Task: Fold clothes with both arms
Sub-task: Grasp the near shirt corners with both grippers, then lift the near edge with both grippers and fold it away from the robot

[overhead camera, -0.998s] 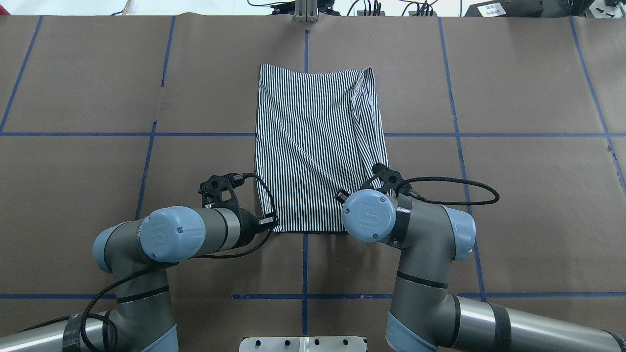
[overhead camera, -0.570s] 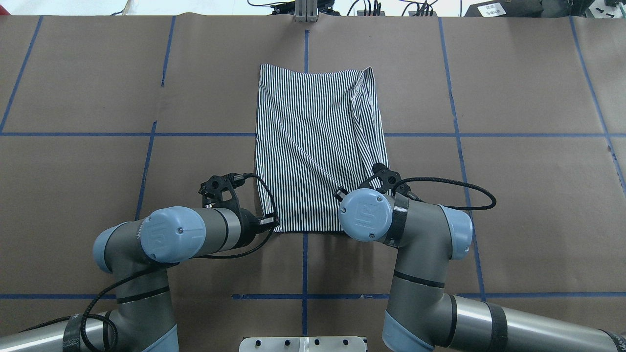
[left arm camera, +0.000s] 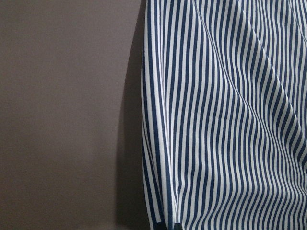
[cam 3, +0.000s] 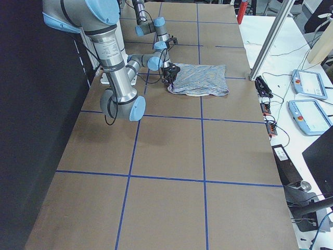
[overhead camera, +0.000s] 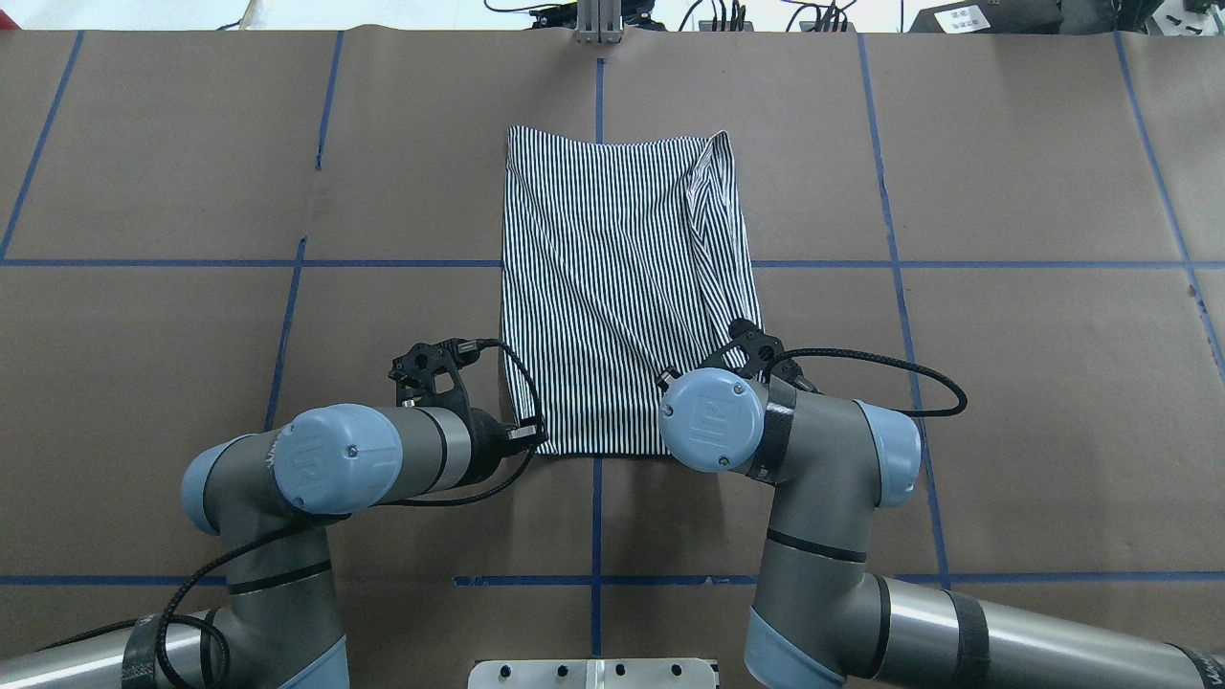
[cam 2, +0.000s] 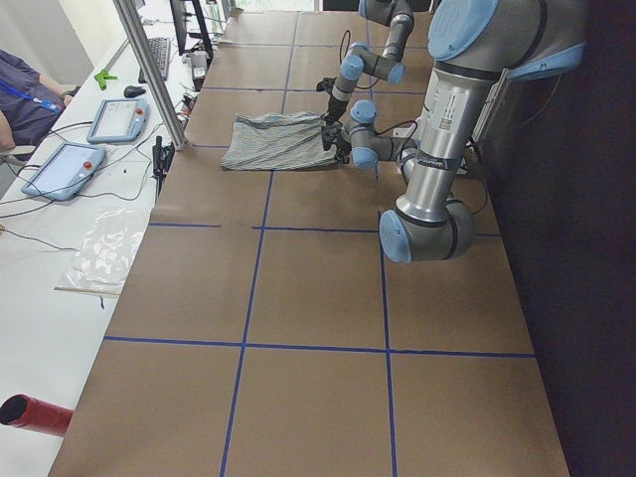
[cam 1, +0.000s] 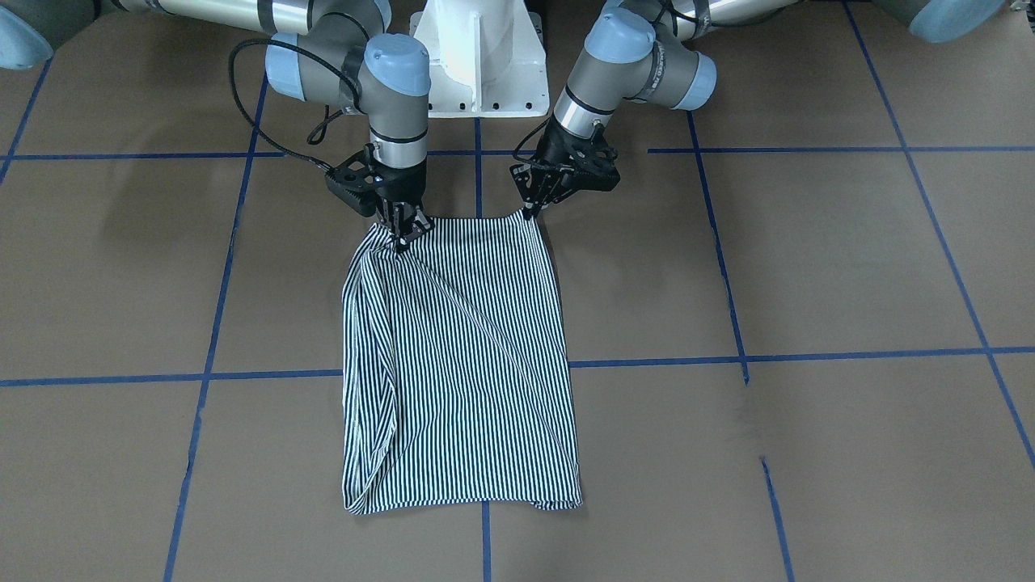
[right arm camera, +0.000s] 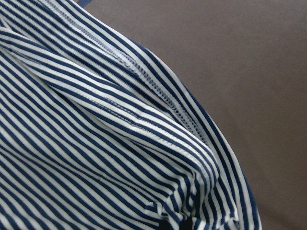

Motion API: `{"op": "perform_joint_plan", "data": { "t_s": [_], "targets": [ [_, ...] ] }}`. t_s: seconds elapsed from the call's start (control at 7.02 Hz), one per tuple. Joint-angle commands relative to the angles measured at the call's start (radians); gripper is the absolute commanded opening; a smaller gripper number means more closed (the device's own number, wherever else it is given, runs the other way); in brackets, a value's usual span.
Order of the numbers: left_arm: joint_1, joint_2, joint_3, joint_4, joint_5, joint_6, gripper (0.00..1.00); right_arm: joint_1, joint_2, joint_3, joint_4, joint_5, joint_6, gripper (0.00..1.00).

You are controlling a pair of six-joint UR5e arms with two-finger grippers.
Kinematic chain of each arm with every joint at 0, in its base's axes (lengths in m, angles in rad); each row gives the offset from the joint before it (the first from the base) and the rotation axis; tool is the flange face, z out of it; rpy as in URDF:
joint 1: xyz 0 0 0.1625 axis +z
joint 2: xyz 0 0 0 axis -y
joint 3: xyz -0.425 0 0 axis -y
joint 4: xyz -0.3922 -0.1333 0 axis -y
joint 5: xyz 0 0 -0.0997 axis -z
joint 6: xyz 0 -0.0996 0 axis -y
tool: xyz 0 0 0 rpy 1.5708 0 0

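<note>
The left gripper point(cam 1: 530, 212), jaws pinched on one near corner of the striped polo shirt point(cam 1: 461, 364), a thin navy-and-white knit rectangle that extends away from both tools across the brown paper-covered table point(cam 1: 808, 267), and the right gripper point(cam 1: 402, 236), clamped on the other, bunched corner with its stitched hem.

Navy-and-white striped shirt point(overhead camera: 622, 287), folded into a narrow rectangle, lies on the table point(overhead camera: 1034, 402); left gripper point(cam 1: 532, 212) and right gripper point(cam 1: 402, 232) pinch its robot-side corners, that edge slightly raised
</note>
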Motion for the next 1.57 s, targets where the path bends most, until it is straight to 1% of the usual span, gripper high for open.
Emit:
{"op": "perform_joint_plan", "data": {
  "t_s": [0.0,0.14,0.29,0.43,0.57,0.71,0.86,1.0,1.14,1.28,1.43],
  "targets": [
    [-0.002,0.014,-0.054,0.015,-0.010,0.003,0.00,0.006,0.010,0.027,0.003,0.000,0.001,0.00],
    [-0.002,0.012,-0.140,0.124,-0.013,0.006,0.00,0.009,-0.005,0.103,-0.006,0.001,0.001,0.00],
    [0.000,0.012,-0.248,0.250,-0.042,0.005,0.00,0.008,-0.031,0.185,-0.013,0.000,0.001,0.00],
    [0.000,0.011,-0.347,0.353,-0.050,0.005,0.00,-0.021,-0.044,0.295,-0.084,0.000,0.002,0.00],
    [0.000,0.006,-0.422,0.442,-0.071,0.005,0.00,-0.050,-0.041,0.422,-0.209,0.000,0.005,0.00],
    [0.000,0.003,-0.487,0.507,-0.086,0.005,0.00,-0.075,-0.038,0.487,-0.282,-0.002,0.037,0.00],
    [0.000,-0.001,-0.495,0.536,-0.103,0.006,0.00,-0.084,-0.036,0.485,-0.286,-0.003,0.037,0.00],
    [0.005,0.000,-0.475,0.537,-0.111,0.009,0.00,-0.095,-0.041,0.466,-0.284,-0.012,0.036,0.00],
    [-0.005,-0.024,-0.446,0.540,-0.108,0.067,0.00,-0.098,-0.027,0.424,-0.278,-0.017,0.025,0.00],
    [-0.043,-0.035,-0.420,0.538,-0.109,0.101,0.00,-0.068,-0.016,0.400,-0.273,-0.043,-0.002,0.00],
    [-0.092,-0.067,-0.371,0.540,-0.111,0.150,0.00,-0.031,-0.012,0.374,-0.246,-0.042,-0.010,0.00]
  ]
}}
